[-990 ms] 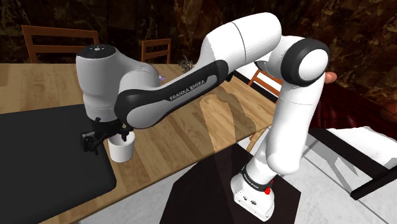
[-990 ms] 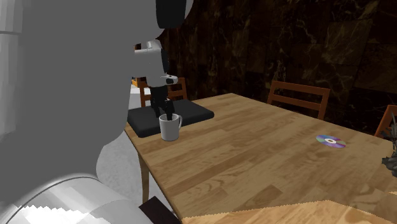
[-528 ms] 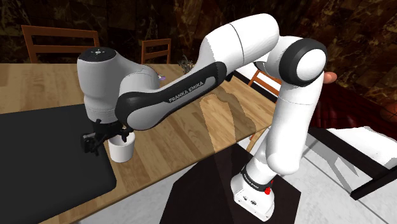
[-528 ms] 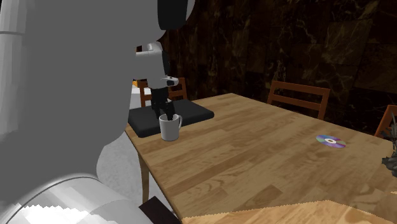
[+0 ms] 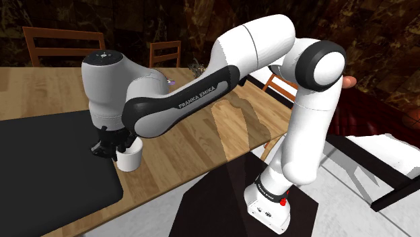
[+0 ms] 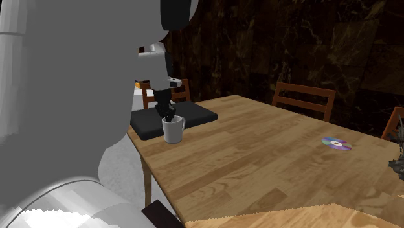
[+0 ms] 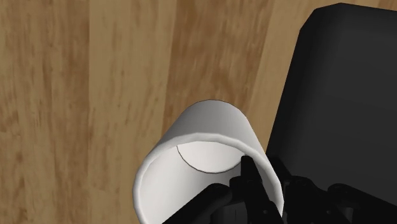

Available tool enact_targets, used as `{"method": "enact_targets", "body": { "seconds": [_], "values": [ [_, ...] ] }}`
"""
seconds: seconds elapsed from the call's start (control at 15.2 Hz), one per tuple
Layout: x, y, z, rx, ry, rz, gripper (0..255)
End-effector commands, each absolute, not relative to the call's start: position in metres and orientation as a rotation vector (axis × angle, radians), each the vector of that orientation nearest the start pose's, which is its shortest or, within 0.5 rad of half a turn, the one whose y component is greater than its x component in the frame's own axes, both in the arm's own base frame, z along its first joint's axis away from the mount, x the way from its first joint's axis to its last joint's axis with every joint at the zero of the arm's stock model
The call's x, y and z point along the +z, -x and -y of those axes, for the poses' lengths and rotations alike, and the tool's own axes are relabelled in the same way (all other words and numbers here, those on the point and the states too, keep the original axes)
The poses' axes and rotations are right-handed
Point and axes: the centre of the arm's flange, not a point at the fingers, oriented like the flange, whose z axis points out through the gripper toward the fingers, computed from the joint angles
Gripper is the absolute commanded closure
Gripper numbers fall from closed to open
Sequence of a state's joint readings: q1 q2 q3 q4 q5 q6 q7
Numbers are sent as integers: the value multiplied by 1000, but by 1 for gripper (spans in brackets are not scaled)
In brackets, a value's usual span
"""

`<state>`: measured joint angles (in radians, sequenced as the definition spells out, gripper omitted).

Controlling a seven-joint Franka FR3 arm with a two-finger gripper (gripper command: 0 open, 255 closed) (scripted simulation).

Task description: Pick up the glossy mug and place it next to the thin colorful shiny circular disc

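A plain white mug [image 5: 130,159] stands upright on the wooden table [image 5: 208,131], just beside the edge of a black mat [image 5: 47,161]. My black gripper [image 5: 113,145] reaches down onto the mug [image 6: 173,132] and is shut on its wall on the mat side. In the wrist view one of the fingers [image 7: 250,176] sits inside the mug [image 7: 213,130] and the other is outside it, the wall clasped between them. The shiny colourful disc [image 6: 336,144] lies flat far across the table, towards the second exterior view's right.
The black mat [image 6: 194,115] covers the table end beside the mug. Wooden chairs [image 5: 57,42] [image 6: 304,97] stand along the far sides. A small dark object [image 6: 396,165] sits at the table's edge beyond the disc. Bare wood stretches between mug and disc.
The fingers, spread wide around the mug's rim earlier, have come together onto the mug's wall. The arm and mug have stayed in place.
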<state>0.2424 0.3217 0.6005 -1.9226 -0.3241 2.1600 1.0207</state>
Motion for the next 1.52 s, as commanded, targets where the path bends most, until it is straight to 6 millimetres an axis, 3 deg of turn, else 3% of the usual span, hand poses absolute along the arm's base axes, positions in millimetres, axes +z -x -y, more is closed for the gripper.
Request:
{"method": "enact_targets", "body": {
  "seconds": [0.0,0.13,1.45],
  "values": [
    [349,-428,-434,-98,3204,-26,255],
    [349,-428,-434,-98,3204,-26,255],
    [455,-428,-434,-98,3204,-26,255]
  ]
}}
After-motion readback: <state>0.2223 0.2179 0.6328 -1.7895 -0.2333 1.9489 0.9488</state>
